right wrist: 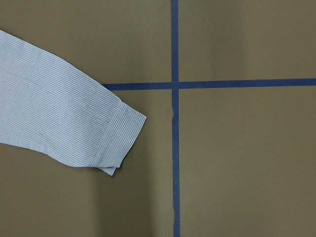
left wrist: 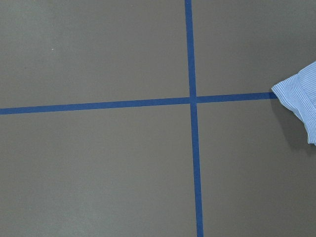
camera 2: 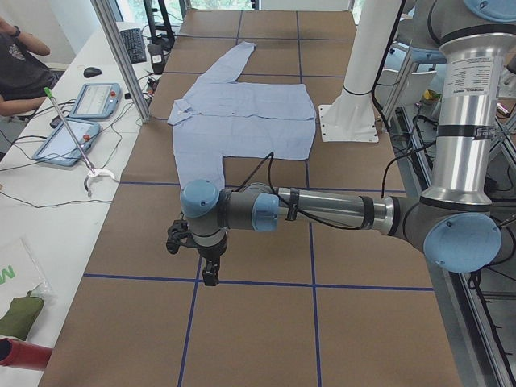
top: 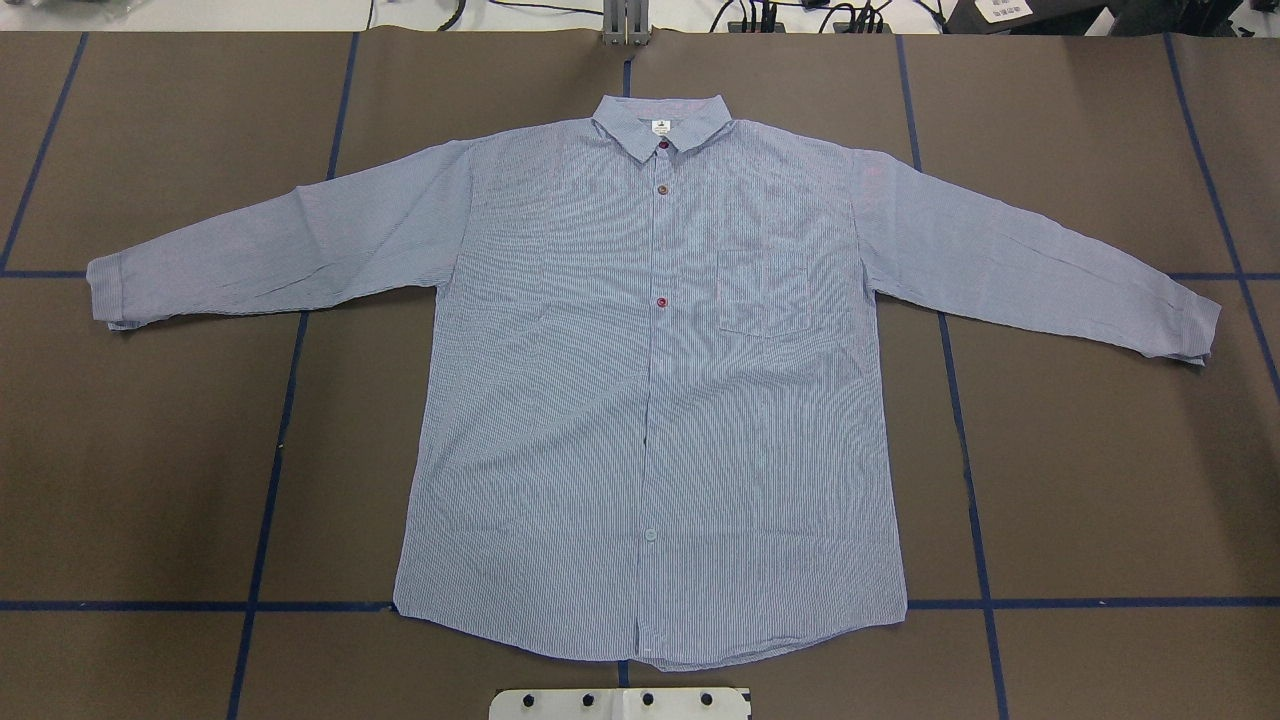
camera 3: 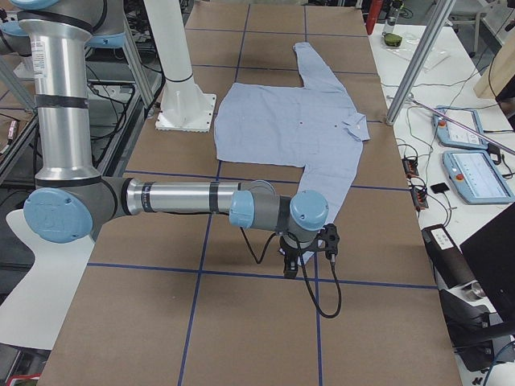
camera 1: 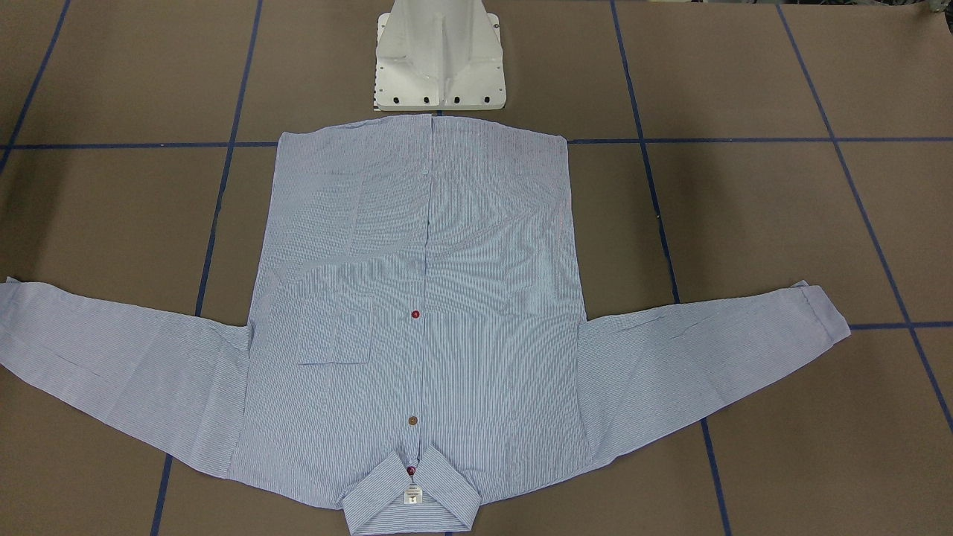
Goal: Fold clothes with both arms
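Observation:
The light blue-and-white striped shirt (top: 650, 400) lies flat and front up on the brown table, buttoned, with both sleeves spread out and the collar (top: 660, 125) on the side away from me. It also shows in the front-facing view (camera 1: 424, 298). My left gripper (camera 2: 210, 270) hangs over bare table just past one cuff (left wrist: 301, 98). My right gripper (camera 3: 290, 261) hangs over bare table just past the other cuff (right wrist: 113, 133). Both grippers show only in the side views, so I cannot tell whether they are open or shut. Neither touches the shirt.
My white pedestal base (camera 1: 439, 59) stands at the shirt's hem. Blue tape lines (top: 270, 450) cross the brown table. On the collar side stand an aluminium post (camera 2: 121, 56) and a bench with tablets (camera 2: 81, 121), where a person (camera 2: 20, 64) sits.

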### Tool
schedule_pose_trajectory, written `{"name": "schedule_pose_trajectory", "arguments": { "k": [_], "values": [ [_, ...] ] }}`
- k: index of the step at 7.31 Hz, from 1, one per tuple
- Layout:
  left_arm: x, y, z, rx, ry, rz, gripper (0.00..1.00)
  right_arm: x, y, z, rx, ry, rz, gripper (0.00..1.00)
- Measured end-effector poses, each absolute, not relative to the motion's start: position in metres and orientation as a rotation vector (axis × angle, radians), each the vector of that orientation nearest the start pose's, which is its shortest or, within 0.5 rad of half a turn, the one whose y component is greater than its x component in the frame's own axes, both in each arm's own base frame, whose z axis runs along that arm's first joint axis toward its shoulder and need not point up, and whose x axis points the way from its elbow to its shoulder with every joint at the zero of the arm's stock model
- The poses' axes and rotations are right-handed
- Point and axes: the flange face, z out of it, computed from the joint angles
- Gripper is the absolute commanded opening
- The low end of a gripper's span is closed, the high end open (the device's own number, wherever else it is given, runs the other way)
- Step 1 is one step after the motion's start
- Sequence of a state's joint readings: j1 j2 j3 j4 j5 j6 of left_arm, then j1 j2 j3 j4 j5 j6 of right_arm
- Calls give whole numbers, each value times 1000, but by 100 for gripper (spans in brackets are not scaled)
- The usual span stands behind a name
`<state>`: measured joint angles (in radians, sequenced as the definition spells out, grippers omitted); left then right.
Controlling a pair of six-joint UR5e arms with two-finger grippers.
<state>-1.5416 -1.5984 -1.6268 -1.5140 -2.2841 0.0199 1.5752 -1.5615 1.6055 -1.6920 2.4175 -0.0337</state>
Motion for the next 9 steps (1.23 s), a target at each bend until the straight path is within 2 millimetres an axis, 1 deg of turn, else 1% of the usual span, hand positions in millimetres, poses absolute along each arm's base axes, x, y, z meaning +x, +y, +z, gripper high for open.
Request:
{"name": "schedule_pose_trajectory", "arguments": {
  "k": [2,6,8,9],
  "values": [
    [-53,-506,627,24,713,57,100,61,-489,635,-41,-846,1,100],
    [-53,-506,626,30,713,59,100,61,-487,634,-42,-846,7,100],
    [-53,-514,615,50,714,66,99,61,-493,624,-24,-846,0,100],
    [-52,-522,605,67,727,72,100,61,-503,613,-4,-848,-11,100]
  ]
}}
